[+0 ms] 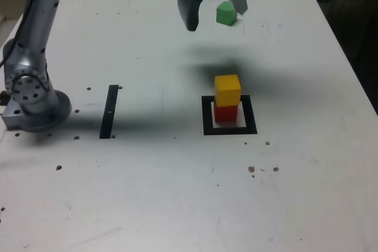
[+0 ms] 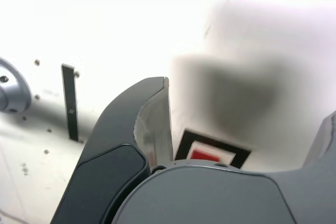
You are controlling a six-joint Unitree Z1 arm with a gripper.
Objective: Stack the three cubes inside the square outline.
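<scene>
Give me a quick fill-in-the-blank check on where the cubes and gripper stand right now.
1. The yellow cube sits on top of the ____ cube.
2. That two-cube stack stands inside the square outline, while the ____ cube lies apart on the table.
3. The gripper hangs near that lone cube with its jaws ____.

Missing words: red; green; open

The gripper [image 1: 217,19] hangs above the table with its jaws spread wide and nothing between them. The arm's base [image 1: 29,95] stands at the exterior view's left.
</scene>
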